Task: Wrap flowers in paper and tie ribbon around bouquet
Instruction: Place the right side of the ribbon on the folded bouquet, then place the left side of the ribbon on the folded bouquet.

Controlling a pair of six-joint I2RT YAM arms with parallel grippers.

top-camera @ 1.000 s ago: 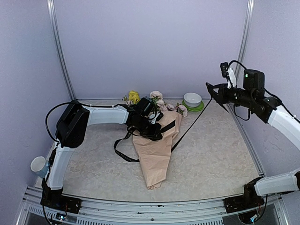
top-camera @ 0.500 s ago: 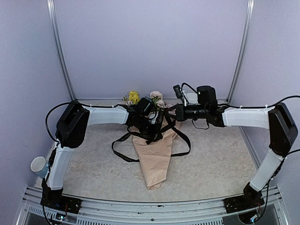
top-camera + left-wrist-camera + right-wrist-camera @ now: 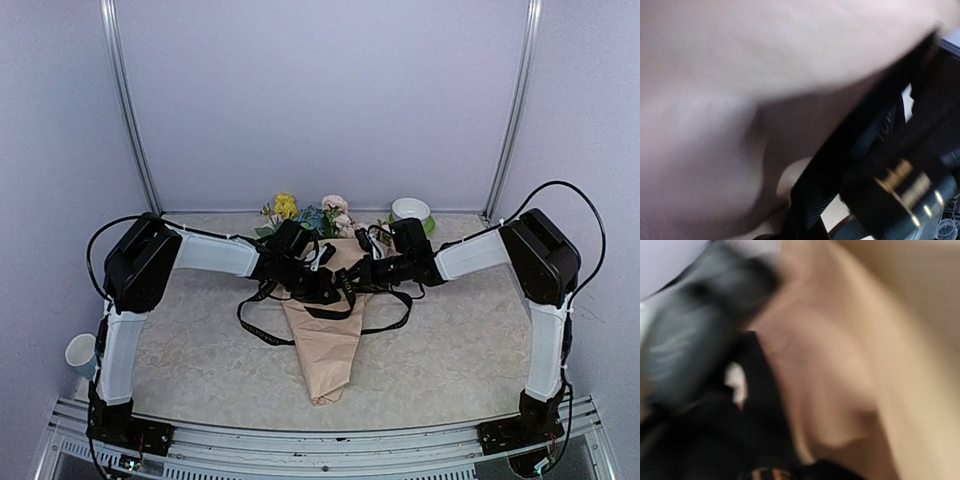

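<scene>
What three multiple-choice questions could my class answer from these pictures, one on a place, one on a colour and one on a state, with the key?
1. Where on the table does the white bowl stand?
A. at the far edge, right of the flowers
B. at the near left edge
C. in the middle of the near edge

2. What colour is the paper round the bouquet?
A. blue
B. peach-tan
C. white

3. How is the bouquet placed?
A. upright in a vase
B. lying flat, tip toward the arm bases
C. lifted in the air

Key: 1 A, the bowl sits by the back wall; 2 B, the cone is peach-tan; 3 B, it lies on the table with its blooms at the far end.
</scene>
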